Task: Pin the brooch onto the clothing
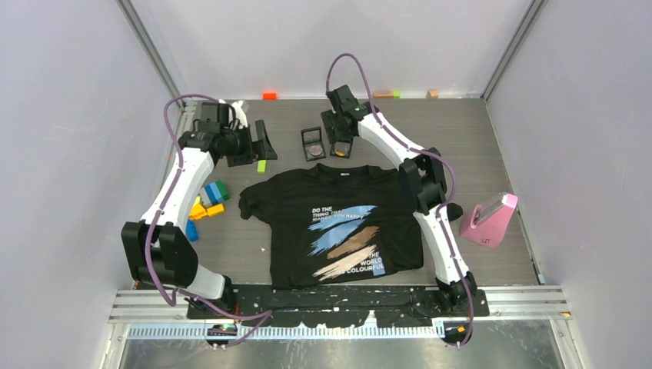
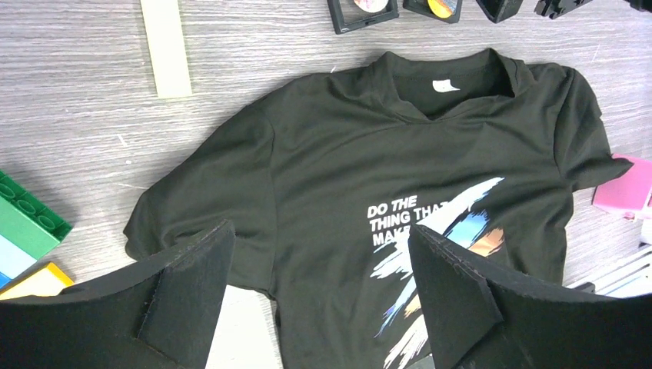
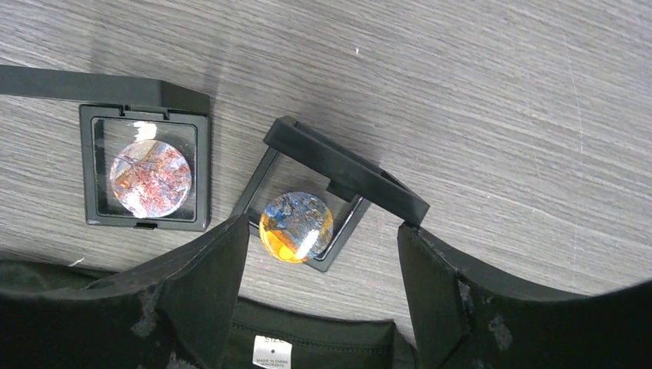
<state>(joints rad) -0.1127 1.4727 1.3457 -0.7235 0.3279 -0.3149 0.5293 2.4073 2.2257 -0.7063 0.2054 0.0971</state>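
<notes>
Right gripper [image 3: 321, 231]: its fingers are standing spread and gripping nothing as it hangs just beyond the collar of the black T-shirt [image 1: 338, 223]. Below it, an orange-and-blue brooch [image 3: 296, 227] is sitting in a black frame case [image 3: 338, 171] whose lid is tilting up. The case is lying just past the shirt's neckline; whether the fingers are touching it cannot be told. A second case [image 3: 146, 173] is lying beside the first, a little further off the collar, and is showing a pink-red brooch [image 3: 150, 178] behind its window. Left gripper [image 2: 321, 231]: its jaws are also standing wide and holding nothing, and it is hanging off the shirt's left shoulder while its camera looks down on the chest print. The T-shirt is lying flat and face up on the grey table [image 1: 477, 138], collar away from the arm bases, with white lettering and blue, tan and cream streaks showing. Coloured toy blocks [image 1: 209, 200] are lying off its left sleeve and a pale green strip [image 2: 165, 46] beyond that sleeve. A pink object [image 1: 490, 219] is sitting off its right side.
</notes>
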